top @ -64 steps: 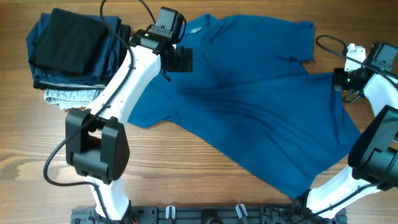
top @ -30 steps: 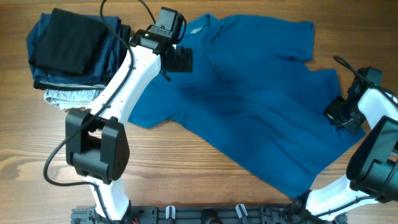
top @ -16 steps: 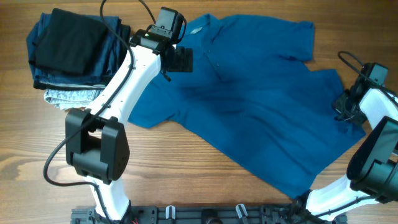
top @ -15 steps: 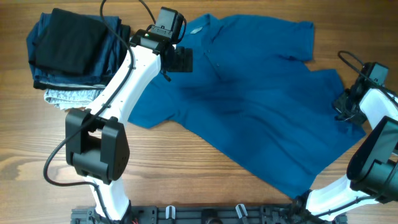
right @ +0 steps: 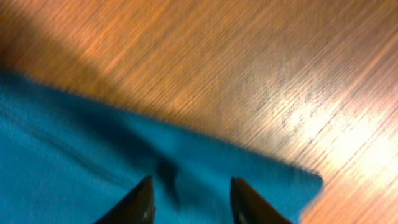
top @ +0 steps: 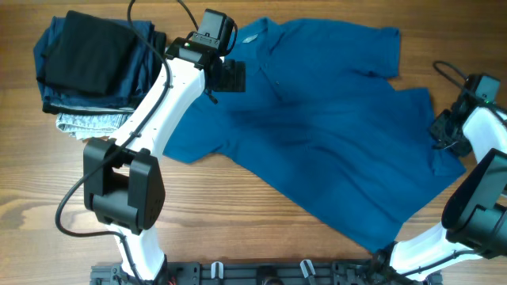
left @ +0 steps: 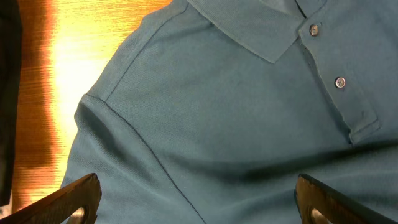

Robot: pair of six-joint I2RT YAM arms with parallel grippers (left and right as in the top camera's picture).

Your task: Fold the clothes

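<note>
Wood borders T-shirt edge beneath right pincer, seemingly parted.

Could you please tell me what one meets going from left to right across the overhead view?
A stack of folded clothes topped by a black garment → left gripper → middle of the blue polo shirt → right gripper at the shirt's right edge.

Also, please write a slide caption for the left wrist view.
Open left claw above the blue shirt, near its collar and two buttons.
</note>
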